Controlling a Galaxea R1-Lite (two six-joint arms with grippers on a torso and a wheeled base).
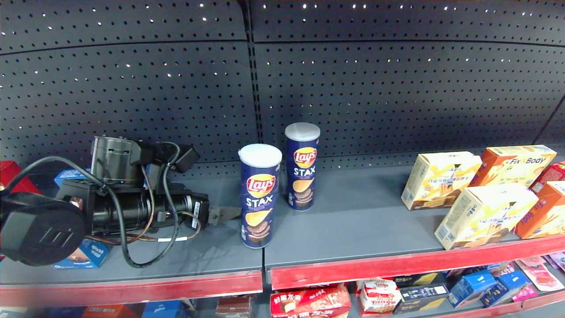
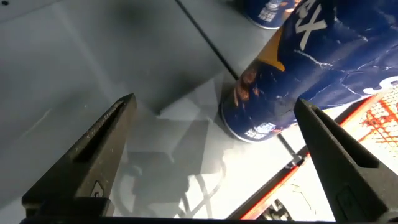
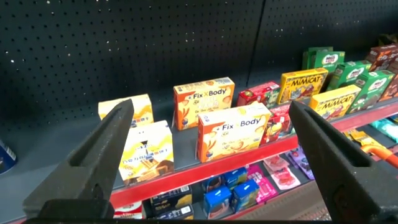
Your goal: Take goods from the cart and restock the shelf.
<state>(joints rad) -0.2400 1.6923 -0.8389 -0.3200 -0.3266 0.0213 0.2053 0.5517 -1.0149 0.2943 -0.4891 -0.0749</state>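
Left jaws wide open and empty, right up beside the chip cans on the shelf!

The left jaws lie low over the grey shelf, spread with nothing between them, their tip just beside the front can, which stands upright. The second can is upright just behind it, to the right. The right jaws gape too, empty, facing the cream boxes and orange boxes farther right along that shelf.

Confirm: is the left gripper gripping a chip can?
No, the left gripper is open, and the nearer chip can stands beyond it.
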